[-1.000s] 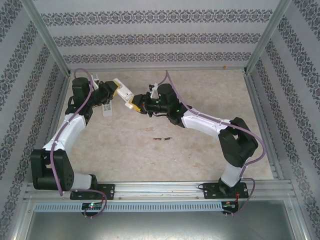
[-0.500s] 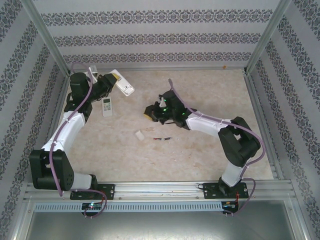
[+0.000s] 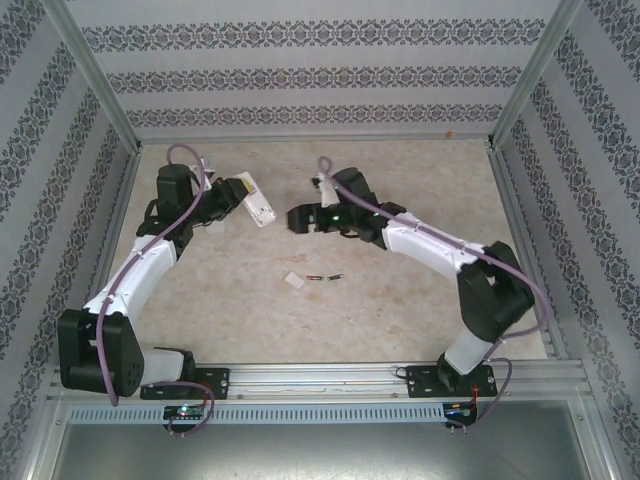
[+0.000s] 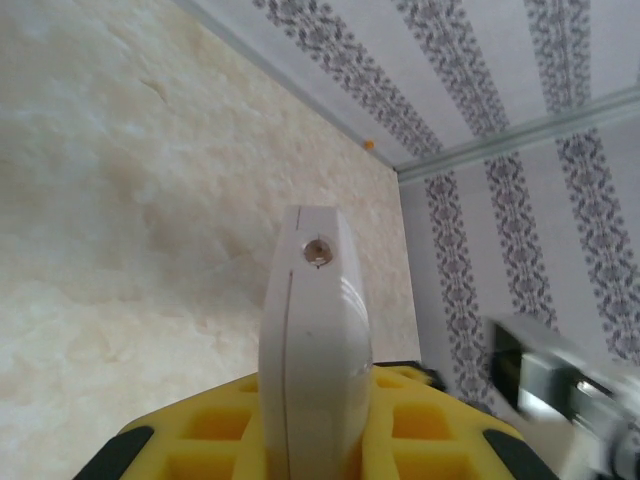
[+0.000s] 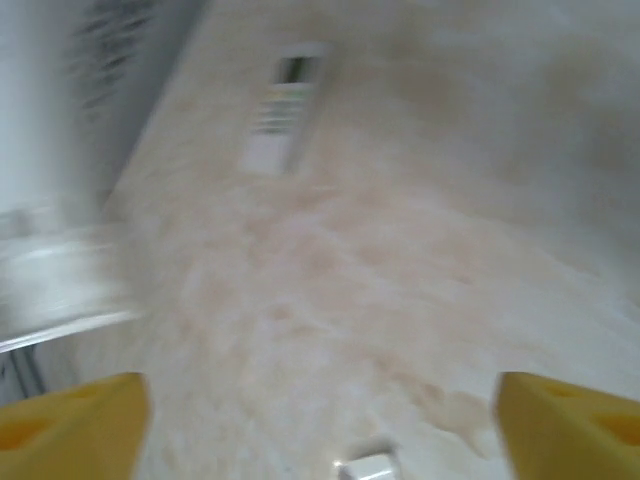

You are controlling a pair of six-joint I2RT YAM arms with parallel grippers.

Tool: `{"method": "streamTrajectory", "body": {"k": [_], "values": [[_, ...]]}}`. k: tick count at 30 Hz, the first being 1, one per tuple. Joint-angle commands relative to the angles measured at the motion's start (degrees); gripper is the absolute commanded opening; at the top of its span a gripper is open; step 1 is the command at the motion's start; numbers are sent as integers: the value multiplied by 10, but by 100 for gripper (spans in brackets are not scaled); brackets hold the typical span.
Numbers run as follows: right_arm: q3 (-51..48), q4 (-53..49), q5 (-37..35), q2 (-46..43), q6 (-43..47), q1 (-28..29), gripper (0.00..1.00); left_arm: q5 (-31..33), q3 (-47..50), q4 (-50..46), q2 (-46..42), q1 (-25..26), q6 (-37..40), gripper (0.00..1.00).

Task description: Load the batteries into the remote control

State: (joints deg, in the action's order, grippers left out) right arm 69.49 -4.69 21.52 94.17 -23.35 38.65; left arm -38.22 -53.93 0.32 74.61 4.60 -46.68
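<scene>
Left arm: bent toward the far left, left fingers (image 4: 190,440) clamped on a raised white remote (image 3: 258,200).
Right arm: stretched to centre, right fingers (image 5: 70,420) wide apart, empty.
Batteries (image 3: 326,277): on the worktop (image 3: 400,310), just right of a white cover (image 3: 294,280).

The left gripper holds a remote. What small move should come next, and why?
Probably bring the right gripper over to grasp the remote: it is open and empty, while the left gripper clamps the remote.
</scene>
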Motion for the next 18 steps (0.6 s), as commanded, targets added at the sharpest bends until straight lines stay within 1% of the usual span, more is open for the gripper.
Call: {"method": "streamTrajectory", "body": {"k": [1,4,7,12,18], "values": [[41,17,-28,-14,176,34,98,-14,-23,-10,9,28,38,0],[104,3,11,31,157,36,98,-7,-23,-3,12,38,30,0],[141,-8,32,68,148,44,97,-7,-22,1,8,39,25,0],[174,-22,51,108,134,48,83,-3,-22,2,1,40,23,0],[158,-45,50,101,147,42,76,0,-22,-2,-2,39,24,0]]}}
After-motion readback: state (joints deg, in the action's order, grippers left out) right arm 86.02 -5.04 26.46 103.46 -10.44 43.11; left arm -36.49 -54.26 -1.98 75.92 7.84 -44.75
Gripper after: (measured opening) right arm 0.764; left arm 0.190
